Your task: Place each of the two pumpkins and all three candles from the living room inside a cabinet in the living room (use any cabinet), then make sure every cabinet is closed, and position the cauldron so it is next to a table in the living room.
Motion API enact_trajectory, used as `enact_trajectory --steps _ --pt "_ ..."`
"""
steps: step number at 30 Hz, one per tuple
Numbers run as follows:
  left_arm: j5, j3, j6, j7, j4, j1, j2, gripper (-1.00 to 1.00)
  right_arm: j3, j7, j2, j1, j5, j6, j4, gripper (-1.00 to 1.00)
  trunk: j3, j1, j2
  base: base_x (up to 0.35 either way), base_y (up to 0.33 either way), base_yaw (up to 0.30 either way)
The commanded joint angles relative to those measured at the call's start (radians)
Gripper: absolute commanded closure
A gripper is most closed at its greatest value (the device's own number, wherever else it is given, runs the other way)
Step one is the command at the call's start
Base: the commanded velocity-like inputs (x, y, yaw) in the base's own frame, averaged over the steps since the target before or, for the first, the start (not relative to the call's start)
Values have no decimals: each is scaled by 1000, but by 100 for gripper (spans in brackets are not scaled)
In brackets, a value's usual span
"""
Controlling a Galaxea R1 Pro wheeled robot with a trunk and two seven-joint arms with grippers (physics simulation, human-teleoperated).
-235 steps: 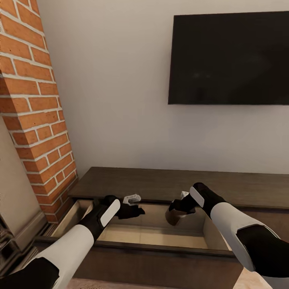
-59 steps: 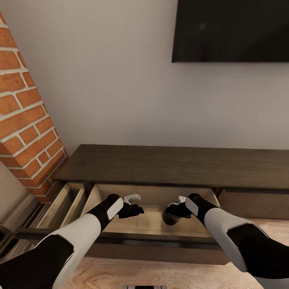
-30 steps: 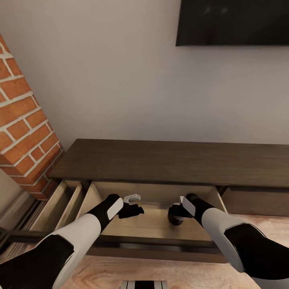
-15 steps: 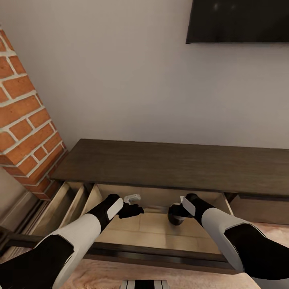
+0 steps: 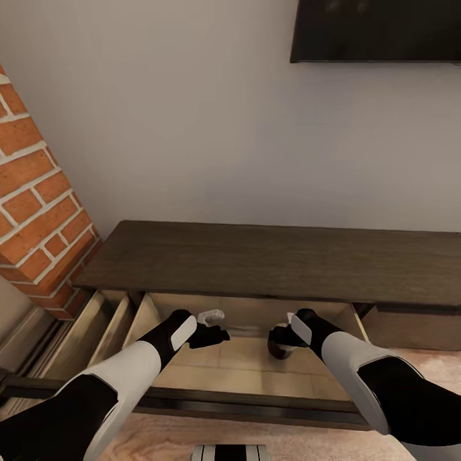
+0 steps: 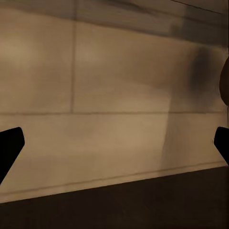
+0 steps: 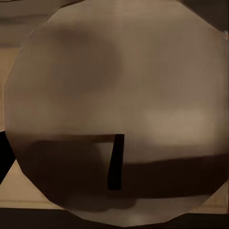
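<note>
Nearest the camera, the dark front panel of the pulled-out drawer (image 5: 256,404) is crossing the lower part of the head view, and the two arms are reaching over it into the pale beige inside of the cabinet (image 5: 269,262). The left gripper (image 5: 216,334) is hanging above the drawer floor with its fingers spread wide apart and nothing between them, as the left wrist view confirms with only bare beige boards showing between the two dark tips. The right gripper (image 5: 279,338) is holding a candle (image 5: 278,349) low inside the drawer; in the right wrist view the candle's pale flat top (image 7: 119,109) is sitting very close to the camera, with its short dark wick standing up, and the fingers appear to be clamped around its sides, though the contact itself is hidden. Whether the candle's base is touching the drawer floor cannot be told. If the fingers are parting while it is hanging above the boards, it is likely to drop, tip and roll. Withdrawing the wrist could also be knocking it over. Beyond the hands, the cabinet's dark top is overhanging the drawer's rear, so a raised arm risks striking it. To the left, a second open drawer (image 5: 96,326) beside the brick column (image 5: 32,211) is waiting to be shut.
</note>
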Motion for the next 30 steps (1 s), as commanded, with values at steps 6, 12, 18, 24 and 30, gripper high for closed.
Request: enact_trajectory --steps 6,12,18,24,30 --pt "10 -7 3 5 -2 0 1 -100 5 -8 0 0 -11 4 -2 100 0 0 0 -8 0 -70" --pt "10 -7 3 5 -2 0 1 -100 5 -8 0 0 -11 4 -2 100 0 0 0 -122 0 -5" --pt "10 -7 3 5 -2 0 1 -100 5 -8 0 0 -11 4 -2 100 0 0 0 -11 0 0" --pt "10 -7 3 5 -2 0 1 -100 5 -8 0 0 -11 4 -1 100 0 0 0 0 0 0" --pt "10 -7 3 5 -2 0 1 -100 5 -8 0 0 -11 4 0 100 -20 2 -1 0 0 0"
